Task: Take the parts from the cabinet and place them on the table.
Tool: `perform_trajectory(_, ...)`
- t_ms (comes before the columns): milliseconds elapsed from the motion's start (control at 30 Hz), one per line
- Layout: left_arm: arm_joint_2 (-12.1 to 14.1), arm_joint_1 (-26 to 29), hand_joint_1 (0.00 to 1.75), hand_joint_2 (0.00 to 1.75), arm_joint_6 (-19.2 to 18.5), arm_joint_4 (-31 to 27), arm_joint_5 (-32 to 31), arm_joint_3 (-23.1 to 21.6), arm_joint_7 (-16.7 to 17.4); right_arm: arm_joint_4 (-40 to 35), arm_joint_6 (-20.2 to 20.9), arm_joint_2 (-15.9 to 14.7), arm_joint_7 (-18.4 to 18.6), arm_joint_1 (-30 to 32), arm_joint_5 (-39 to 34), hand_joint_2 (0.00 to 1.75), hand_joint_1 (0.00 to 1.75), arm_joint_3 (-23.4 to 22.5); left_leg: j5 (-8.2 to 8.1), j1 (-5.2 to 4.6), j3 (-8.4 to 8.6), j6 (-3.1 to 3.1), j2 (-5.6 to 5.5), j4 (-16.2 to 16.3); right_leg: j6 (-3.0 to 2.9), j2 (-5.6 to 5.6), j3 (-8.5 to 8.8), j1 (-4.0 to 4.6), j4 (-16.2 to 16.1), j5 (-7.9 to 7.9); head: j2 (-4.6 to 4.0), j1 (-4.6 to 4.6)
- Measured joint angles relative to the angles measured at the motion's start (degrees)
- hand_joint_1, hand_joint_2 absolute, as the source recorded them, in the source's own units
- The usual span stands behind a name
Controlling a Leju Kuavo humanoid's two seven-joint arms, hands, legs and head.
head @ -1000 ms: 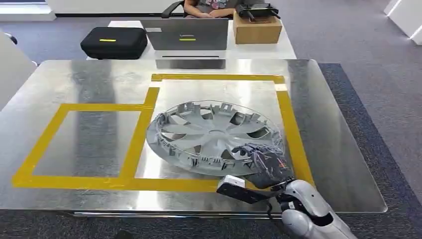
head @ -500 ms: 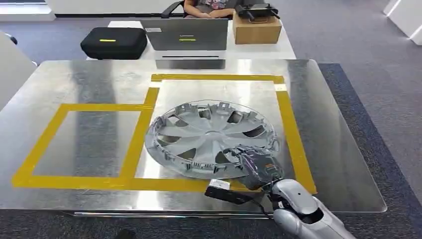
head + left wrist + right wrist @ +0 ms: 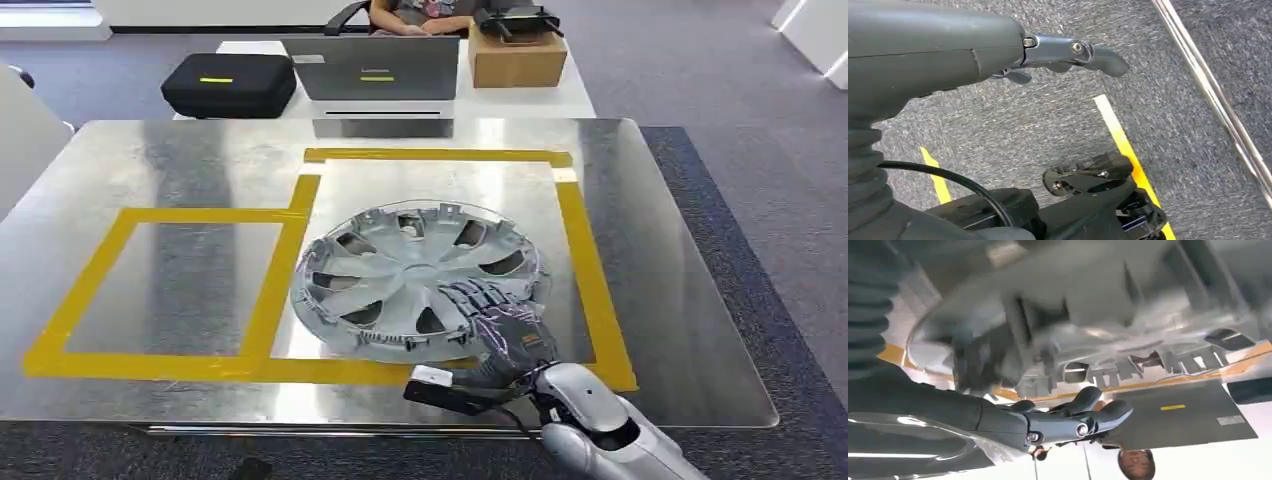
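Brushed metal forms the top of the table (image 3: 160, 170), the largest item and the reference for all positions below. Yellow tape (image 3: 590, 270) marks two adjoining rectangles on this table: a smaller one toward its left side and a larger one toward its right.

The silver wheel cover (image 3: 415, 280) lies on the table inside the larger taped rectangle, inner side up, its clip tabs standing along the rim. Its near edge sits close to the tape line along the table's front.

Beyond the table's far edge stands a white desk (image 3: 520, 100) carrying a grey laptop (image 3: 375, 68), a black case (image 3: 228, 85) and a cardboard box (image 3: 516, 55). A person (image 3: 415, 12) sits behind that desk.

The right hand (image 3: 500, 335) reaches over the table's front edge and rests on the near rim of the wheel cover, dark fingers (image 3: 470, 298) laid over the spokes. In the right wrist view the thumb (image 3: 1068, 422) lies below the rim; whether the grip is closed cannot be told.

The left hand (image 3: 998, 55) hangs beside the table over grey carpet (image 3: 1048, 120), holding nothing, fingers extended.
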Motion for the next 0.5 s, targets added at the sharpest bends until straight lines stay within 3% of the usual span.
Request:
perform_trajectory(267, 0.0, -0.1, 0.0, 0.0, 0.0, 0.0, -0.2, 0.0, -0.2, 0.0, 1.7, -0.4, -1.1, 0.1, -2.4, 0.0, 0.0, 0.2, 0.0, 0.0, 0.01, 0.0, 0.0, 0.0, 0.0, 0.01, 0.0, 0.0, 0.0, 0.0, 0.0, 0.0)
perform_trajectory(500, 0.0, -0.1, 0.0, 0.0, 0.0, 0.0, 0.3, 0.8, -1.3, -5.4, 3.6, -3.3, -5.5, 3.0, -10.1, 0.0, 0.0, 0.2, -0.03, -0.02, 0.0, 0.03, 0.0, 0.0, 0.0, -0.01, 0.0, 0.0, 0.0, -0.02, 0.0, 0.02)
